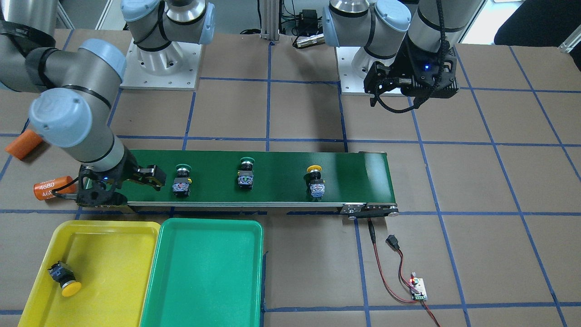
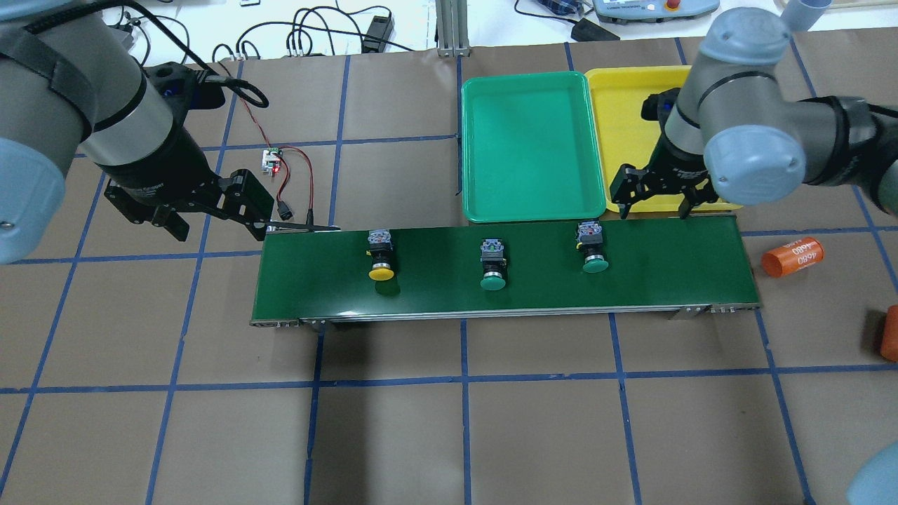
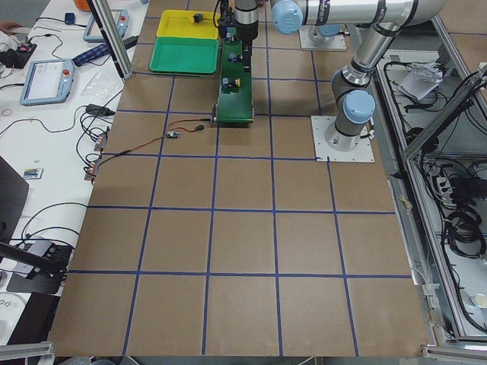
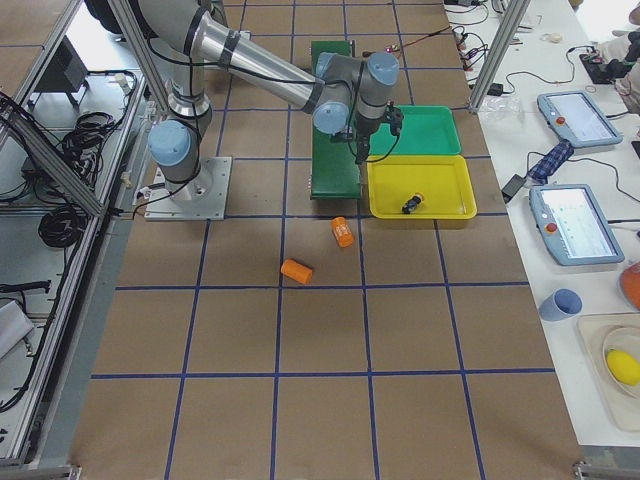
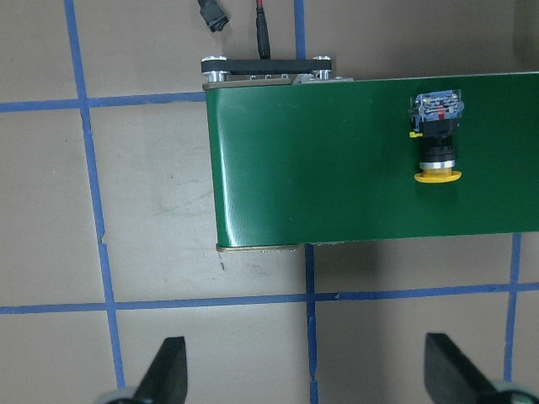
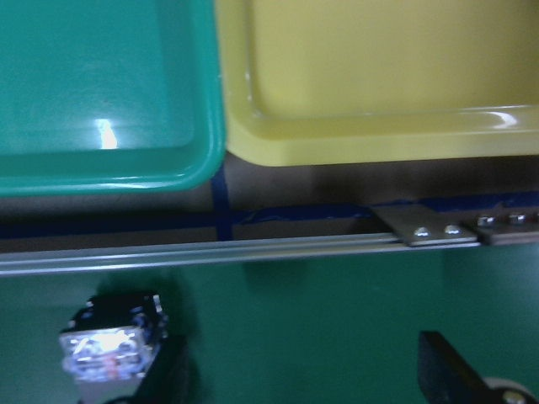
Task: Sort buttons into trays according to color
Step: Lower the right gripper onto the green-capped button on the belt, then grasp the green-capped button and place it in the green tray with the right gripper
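Three buttons lie in a row on the conveyor belt (image 2: 666, 273) in the overhead view, caps toward the robot. A green button (image 2: 593, 251) is nearest the belt's tray end, a second green button (image 2: 492, 268) at its middle, and a yellow button (image 2: 380, 258) toward its other end. The green tray (image 2: 526, 140) and yellow tray (image 2: 624, 112) sit side by side just beyond the belt's far edge, seemingly so each carry is short. The right gripper (image 2: 654, 207) hangs by the belt's tray end, fingers spread, holding nothing. The left gripper (image 2: 210, 214), equally spread and empty, hangs near the belt's opposite end, probably parked clear.

Facing the robot, a fourth button (image 1: 63, 277), yellow-capped, lies on its side in the yellow tray, so one piece looks sorted. The right gripper sits low over the belt's tray end, just beside the first green button, apparently lining up on it.

From the left end, belt and trays are too small to add anything.

From the right end, two orange cylinders (image 4: 342, 231) lie on the table past the belt's tray end, apart from the sorting.

Left wrist camera: open fingertips (image 5: 164, 370) frame bare table off the belt's end, and the yellow button lies well ahead.

Right wrist camera: wide fingertips (image 6: 446, 370) hang over the belt. The green button's contact block sits just outside one finger, not between them.
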Motion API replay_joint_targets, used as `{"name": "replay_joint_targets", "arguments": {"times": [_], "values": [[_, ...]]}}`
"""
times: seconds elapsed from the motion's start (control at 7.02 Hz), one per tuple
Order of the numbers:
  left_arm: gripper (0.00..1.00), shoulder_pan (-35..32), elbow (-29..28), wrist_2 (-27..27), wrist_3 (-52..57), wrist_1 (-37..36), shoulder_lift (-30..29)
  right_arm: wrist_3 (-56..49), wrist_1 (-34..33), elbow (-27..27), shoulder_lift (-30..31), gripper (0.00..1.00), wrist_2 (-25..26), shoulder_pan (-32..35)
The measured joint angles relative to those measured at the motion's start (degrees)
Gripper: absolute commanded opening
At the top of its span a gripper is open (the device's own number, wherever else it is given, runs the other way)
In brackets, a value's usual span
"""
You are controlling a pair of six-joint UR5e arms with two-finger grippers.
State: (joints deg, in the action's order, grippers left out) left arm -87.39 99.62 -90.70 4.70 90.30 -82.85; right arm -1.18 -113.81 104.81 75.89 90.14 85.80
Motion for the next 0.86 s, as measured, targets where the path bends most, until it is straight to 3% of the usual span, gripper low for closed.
{"name": "replay_joint_targets", "arguments": {"times": [0.29, 0.43, 0.57, 0.71, 0.86], "values": [[1.0, 0.0, 0.1, -0.1, 0.0, 0.1, 0.2, 3.3, -0.7, 1.0, -0.1, 0.93, 0.0, 3.8], [1.0, -0.1, 0.1, -0.1, 0.0, 0.1, 0.2, 3.6, -0.7, 1.2, -0.3, 0.84, 0.0, 4.4], [1.0, -0.1, 0.1, -0.2, 0.0, 0.1, 0.4, 3.7, -0.9, 1.6, -0.4, 0.62, 0.0, 4.6], [1.0, -0.1, 0.2, -0.2, 0.0, 0.2, 0.8, 3.7, -1.6, 2.3, -0.5, 0.26, 0.2, 4.7], [1.0, -0.1, 0.2, 0.1, 0.0, 0.4, 1.4, 3.6, -2.2, 2.6, -0.6, 0.05, 0.5, 4.7]]}}
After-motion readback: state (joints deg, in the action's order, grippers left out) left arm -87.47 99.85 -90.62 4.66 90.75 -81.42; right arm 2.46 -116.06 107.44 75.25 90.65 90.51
